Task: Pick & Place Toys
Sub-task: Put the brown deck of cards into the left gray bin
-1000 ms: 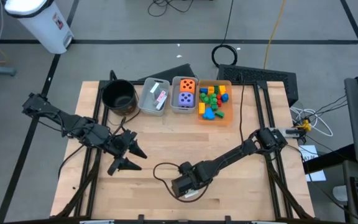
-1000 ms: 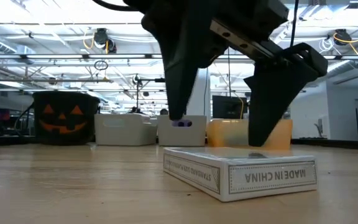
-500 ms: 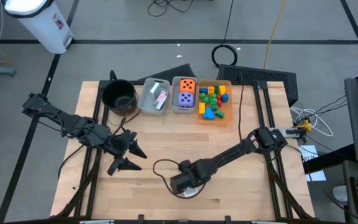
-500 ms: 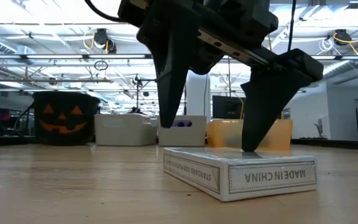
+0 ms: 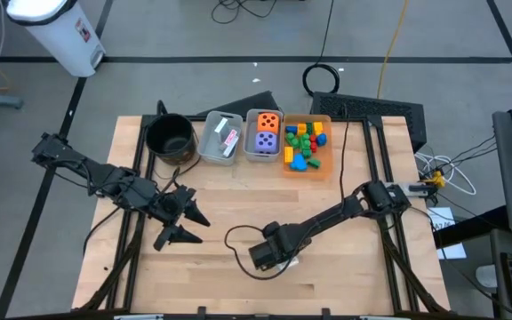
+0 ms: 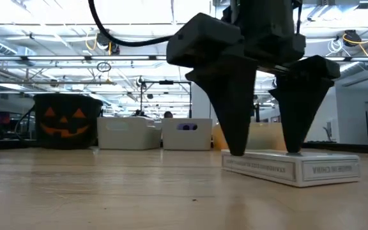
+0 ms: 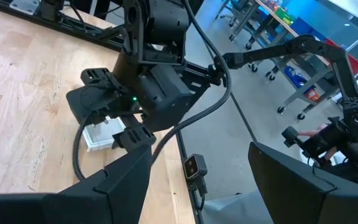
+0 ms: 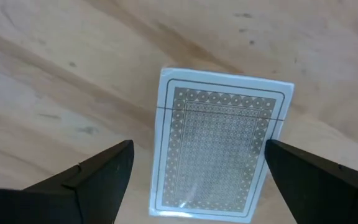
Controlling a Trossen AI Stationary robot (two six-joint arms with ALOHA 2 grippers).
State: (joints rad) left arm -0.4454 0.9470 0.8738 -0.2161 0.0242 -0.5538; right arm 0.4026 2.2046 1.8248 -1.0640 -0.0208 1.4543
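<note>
My right gripper point(image 6: 265, 152) straddles the card deck point(image 8: 219, 146), fingers spread, not clamping.

Deck lies flat on the table's point(image 5: 220, 289) near-centre; from above my wrist hides it, its long axis unclear.

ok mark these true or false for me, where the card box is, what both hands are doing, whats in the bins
1. The right hand stands open over the card box. True.
2. The card box lies in the grey bin. False: it lies flat on the table.
3. The left hand holds a purple die. False: it is open and empty, near the table's left side.
4. Two dice sit in the middle bin. True.
5. The black pot stands right of the orange bin. False: it stands left of all the bins.
</note>
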